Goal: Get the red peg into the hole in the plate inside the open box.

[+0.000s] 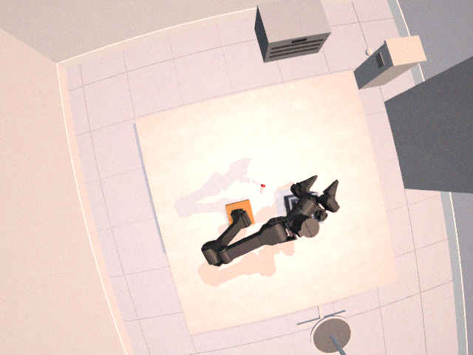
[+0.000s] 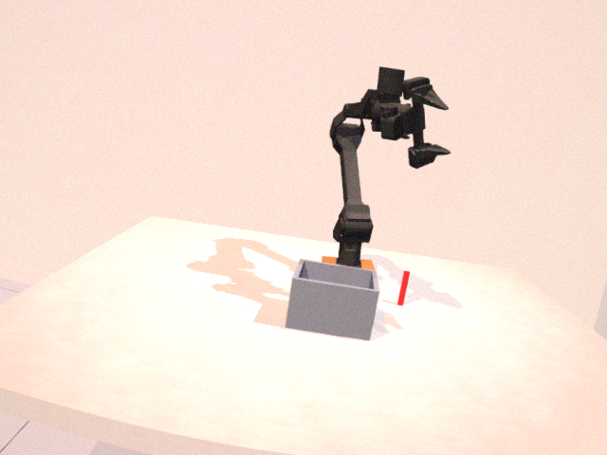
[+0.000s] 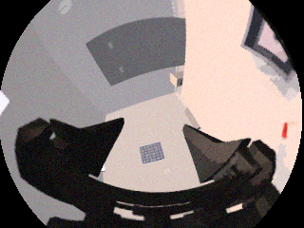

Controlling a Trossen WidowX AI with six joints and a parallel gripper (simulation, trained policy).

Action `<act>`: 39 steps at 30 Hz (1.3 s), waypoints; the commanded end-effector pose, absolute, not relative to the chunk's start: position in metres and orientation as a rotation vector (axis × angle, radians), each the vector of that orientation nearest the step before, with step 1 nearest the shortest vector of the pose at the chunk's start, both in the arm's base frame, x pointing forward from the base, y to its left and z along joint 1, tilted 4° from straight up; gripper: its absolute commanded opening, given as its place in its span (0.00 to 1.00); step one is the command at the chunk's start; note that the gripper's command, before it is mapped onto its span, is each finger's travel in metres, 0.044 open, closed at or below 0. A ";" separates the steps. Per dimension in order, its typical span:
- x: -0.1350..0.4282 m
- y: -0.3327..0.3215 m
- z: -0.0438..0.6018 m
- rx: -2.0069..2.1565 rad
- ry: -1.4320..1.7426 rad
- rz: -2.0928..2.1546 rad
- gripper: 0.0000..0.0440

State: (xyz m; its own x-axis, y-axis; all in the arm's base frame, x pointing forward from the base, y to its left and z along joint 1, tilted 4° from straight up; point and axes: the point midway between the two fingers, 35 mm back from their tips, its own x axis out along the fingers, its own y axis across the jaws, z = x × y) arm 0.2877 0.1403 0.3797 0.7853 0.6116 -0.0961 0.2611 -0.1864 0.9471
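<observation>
The red peg (image 1: 263,186) (image 2: 403,287) (image 3: 285,130) stands upright, close to vertical, on the table beside the box. The open grey box (image 2: 331,309) (image 3: 254,29) stands on the table; the arm partly covers it in the top view. Part of the pale plate (image 3: 269,37) shows inside the box at the wrist view's upper right. My gripper (image 1: 327,177) (image 2: 449,130) (image 3: 154,123) is wide open and empty, high above the table. It points sideways, away from the arm's base, and is well clear of both peg and box.
The arm's orange base plate (image 1: 230,208) (image 2: 367,264) is on the pale table (image 1: 213,129) (image 2: 195,372), behind the box in the exterior view. Grey cabinets (image 1: 294,23) and a round stool-like object (image 1: 330,333) stand off the table. A blue grid patch (image 3: 152,153) shows between the fingers, far off.
</observation>
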 end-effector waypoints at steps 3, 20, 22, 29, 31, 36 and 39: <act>0.287 0.138 0.382 1.709 0.657 0.315 1.00; 0.289 0.126 0.368 1.544 0.660 0.180 1.00; 0.290 0.125 0.365 1.528 0.666 0.164 1.00; 0.293 0.119 0.353 1.482 0.694 0.106 1.00; 0.293 0.117 0.349 1.471 0.705 0.089 1.00; 0.295 0.114 0.339 1.446 0.733 0.045 1.00; 0.296 0.112 0.332 1.433 0.751 0.020 1.00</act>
State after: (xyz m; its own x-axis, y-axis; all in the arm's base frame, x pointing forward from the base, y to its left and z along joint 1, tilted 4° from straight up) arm 0.2929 0.1140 0.3373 0.7815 0.4546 -0.4272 0.3985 0.1632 0.9026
